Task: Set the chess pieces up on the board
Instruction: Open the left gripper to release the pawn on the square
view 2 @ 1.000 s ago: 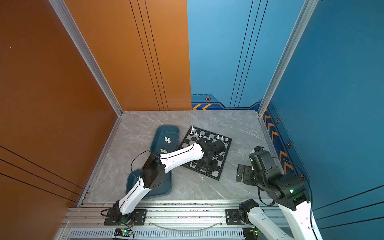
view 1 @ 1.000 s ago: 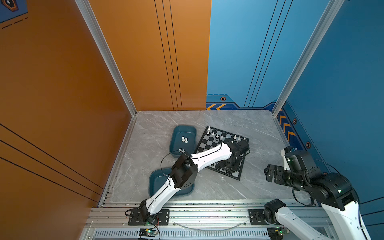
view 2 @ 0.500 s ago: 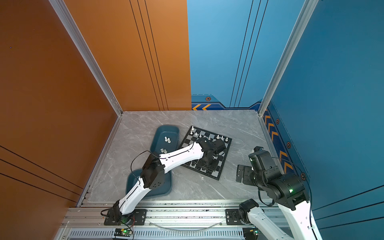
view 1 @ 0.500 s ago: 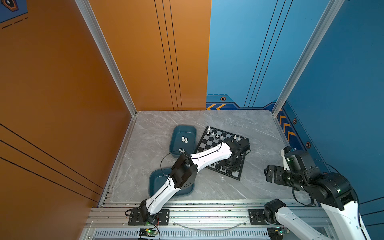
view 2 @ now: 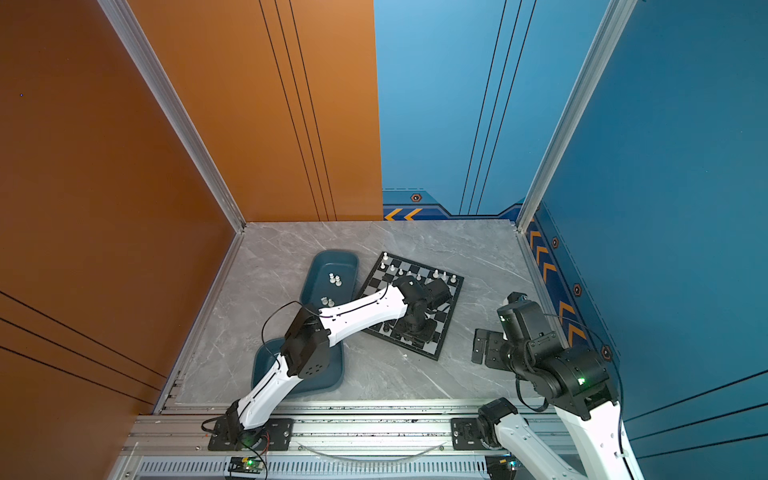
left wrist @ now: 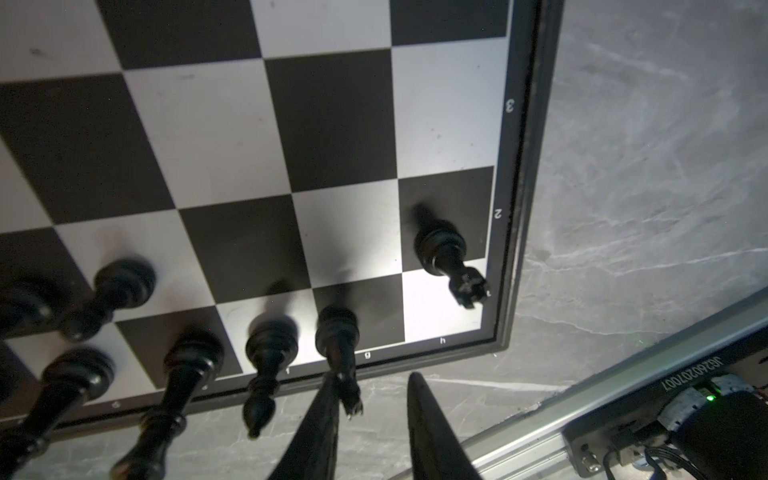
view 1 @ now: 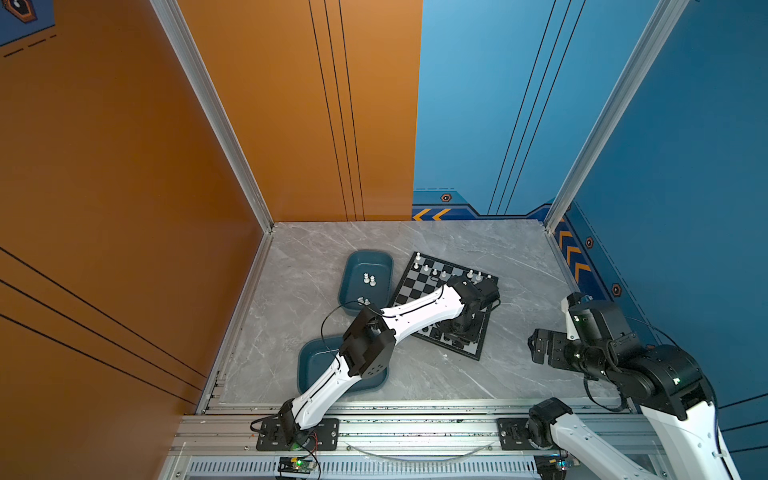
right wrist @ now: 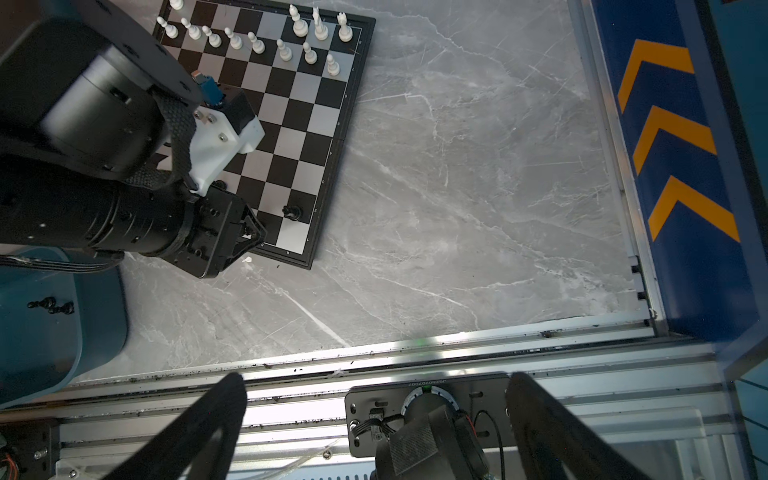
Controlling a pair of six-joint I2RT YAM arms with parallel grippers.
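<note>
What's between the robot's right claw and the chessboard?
Just bare grey tabletop lies between the right gripper and the board; both top views show it.

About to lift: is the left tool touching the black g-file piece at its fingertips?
Cannot tell. In the left wrist view the black piece overlaps one finger of the left tool, a gap shows to the other; actual contact isn't plain.

Skewed board point(view 1: 415, 286), white pieces point(right wrist: 257, 43) on far rows, black pieces point(left wrist: 270, 345) along near edge
</note>
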